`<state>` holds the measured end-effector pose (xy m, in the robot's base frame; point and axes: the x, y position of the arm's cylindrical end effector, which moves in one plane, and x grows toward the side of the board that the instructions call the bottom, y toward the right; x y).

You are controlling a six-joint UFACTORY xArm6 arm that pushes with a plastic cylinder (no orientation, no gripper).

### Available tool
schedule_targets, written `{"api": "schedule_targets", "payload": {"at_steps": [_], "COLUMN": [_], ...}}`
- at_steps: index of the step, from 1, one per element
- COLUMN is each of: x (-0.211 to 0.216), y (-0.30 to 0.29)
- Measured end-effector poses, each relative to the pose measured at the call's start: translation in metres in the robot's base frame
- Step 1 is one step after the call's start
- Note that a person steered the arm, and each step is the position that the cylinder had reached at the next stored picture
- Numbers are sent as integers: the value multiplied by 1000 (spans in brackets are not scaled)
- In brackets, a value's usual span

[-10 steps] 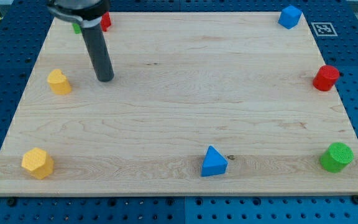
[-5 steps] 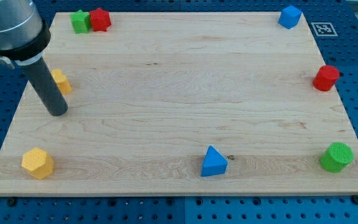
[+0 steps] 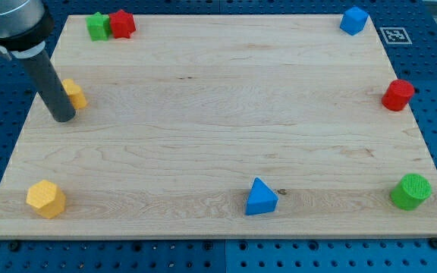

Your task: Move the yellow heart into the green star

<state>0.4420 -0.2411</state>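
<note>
Wooden board (image 3: pixel 218 136) on blue pegboard. Dark rod at the view's left; my tip (image 3: pixel 64 117), a plain rod end with nothing to spread or pinch, touches the yellow heart's (image 3: pixel 74 94) lower-left side. Green star (image 3: pixel 95 26) sits top-left, against a red block (image 3: pixel 121 23).

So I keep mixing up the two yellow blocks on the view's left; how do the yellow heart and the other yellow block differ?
The yellow heart sits higher up the view's left side, partly hidden behind my tip; the yellow hexagon block lies fully in view near the bottom-left corner, far from the tip. The heart shows a rounded, lobed outline, while the hexagon block has flat facets. The hexagon block looks larger in the picture. Both are yellow and rest on the wooden board.
</note>
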Motion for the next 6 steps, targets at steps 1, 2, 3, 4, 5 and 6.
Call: {"api": "schedule_targets", "payload": {"at_steps": [1,2,3,4,5,6], "x": [-10,-13,-29,-40,-52,-60], "y": [-3,-1,8,13,16,16]}}
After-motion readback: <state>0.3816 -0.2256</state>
